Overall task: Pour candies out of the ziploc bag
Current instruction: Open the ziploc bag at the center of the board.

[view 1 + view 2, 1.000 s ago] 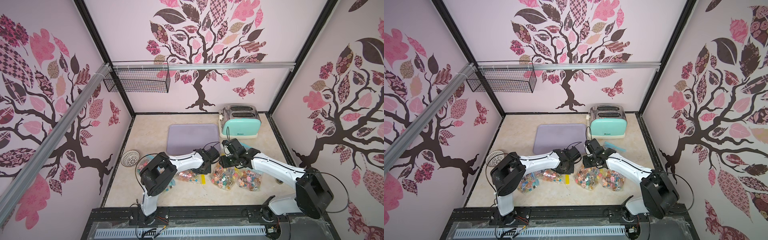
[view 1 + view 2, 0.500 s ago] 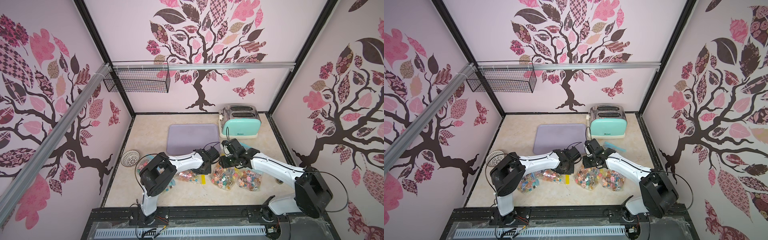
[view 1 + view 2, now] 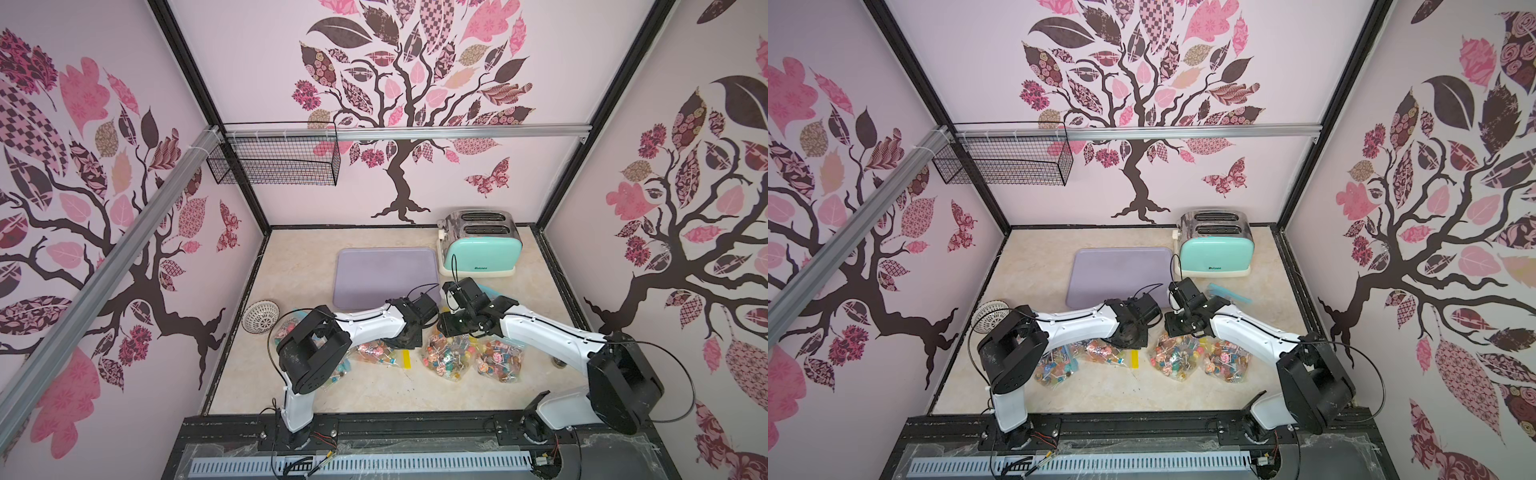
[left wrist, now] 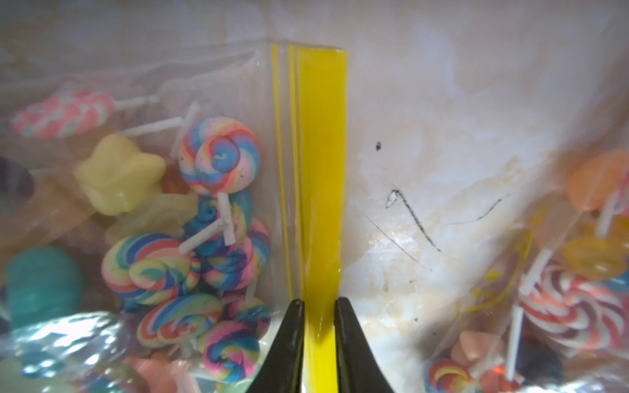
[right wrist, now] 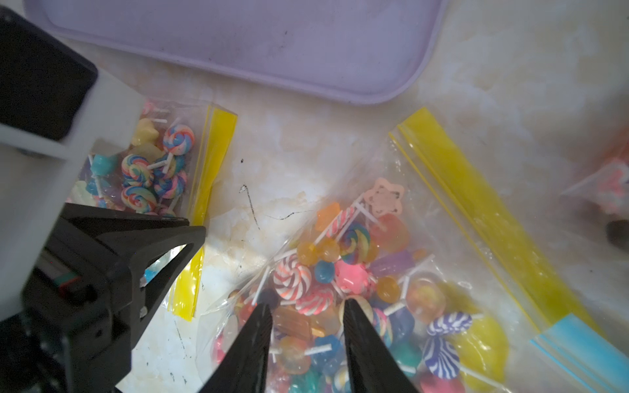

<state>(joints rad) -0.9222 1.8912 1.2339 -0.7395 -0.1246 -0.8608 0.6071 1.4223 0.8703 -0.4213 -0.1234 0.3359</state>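
Left tool (image 4: 319, 306) pinches the ziploc bag (image 4: 146, 204) by its yellow zip strip (image 4: 320, 163). The black tips press on either side of the strip, near its middle. Bag lies flat on the surface (image 4: 425, 119), not lifted. The candies (image 4: 218, 160) are swirl lollies, a pale yellow star and others on thin white sticks. All sit inside the clear plastic, packed up vs. the zip line.

In both top views the same bag is under the left wrist, just in front of the purple tray (image 3: 386, 270), w/ the strip end poking out toward the middle.

Right tool (image 5: 306, 306) is part-spread, tips apart, low over a 2nd candy bag (image 5: 391, 272). The tips don't touch the plastic. That bag has a yellow zip too, and a blue zip strip (image 5: 578, 343) lies at one end of it. 2nd bag is near the ziploc bag, w/ a bare strip of surface btwn them.

3rd bag (image 3: 498, 361) lies right beside the 2nd, under the right arm. 4th bag (image 3: 1054, 370) sits partly under the left arm.

Mint toaster (image 3: 482, 249) stands at the back beside the tray. White round strainer (image 3: 260, 316) lies by the left wall. Wire basket (image 3: 274, 166) hangs on the wall rail.
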